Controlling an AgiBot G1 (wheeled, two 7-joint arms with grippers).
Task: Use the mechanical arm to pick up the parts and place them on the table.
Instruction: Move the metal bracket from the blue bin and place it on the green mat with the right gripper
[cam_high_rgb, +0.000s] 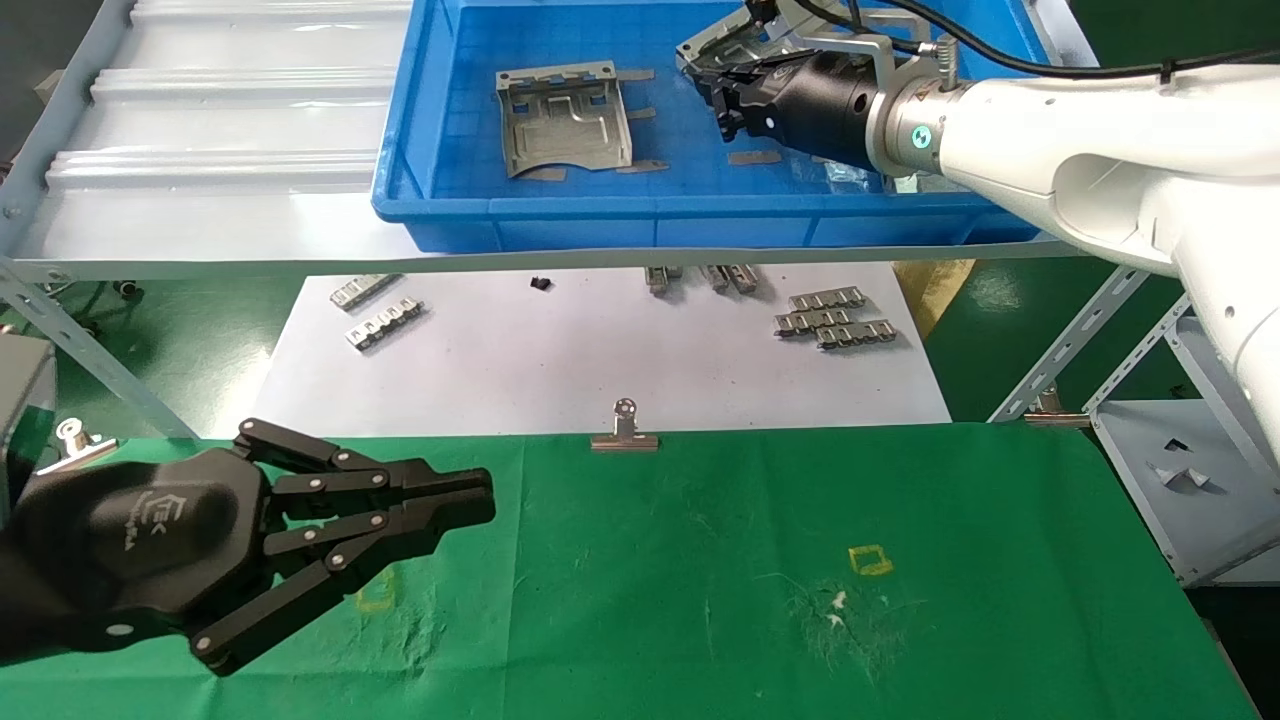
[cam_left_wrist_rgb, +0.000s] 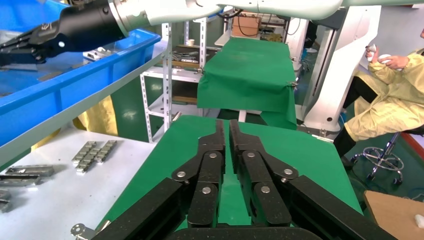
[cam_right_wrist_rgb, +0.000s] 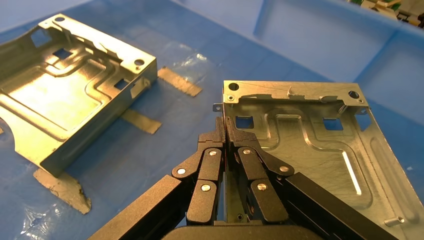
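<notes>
My right gripper (cam_high_rgb: 722, 100) reaches into the blue bin (cam_high_rgb: 600, 222) on the shelf and is shut on the upright side wall of a shiny grey stamped metal part (cam_right_wrist_rgb: 310, 135), which also shows in the head view (cam_high_rgb: 742, 40). The gripper's tips (cam_right_wrist_rgb: 226, 122) pinch that wall. A second part (cam_high_rgb: 565, 118) lies on the bin floor to the left, also in the right wrist view (cam_right_wrist_rgb: 65, 95). My left gripper (cam_high_rgb: 485, 497) is shut and empty, parked low over the left of the green-cloth table (cam_high_rgb: 700, 560), as the left wrist view (cam_left_wrist_rgb: 226, 125) shows.
Flat grey tape strips (cam_high_rgb: 752, 157) lie on the bin floor. White paper (cam_high_rgb: 600, 370) below the shelf carries narrow toothed strips (cam_high_rgb: 830, 318). A binder clip (cam_high_rgb: 625, 432) holds the cloth's far edge. A yellow square (cam_high_rgb: 870, 560) marks the cloth. A ribbed shelf (cam_high_rgb: 230, 120) lies left.
</notes>
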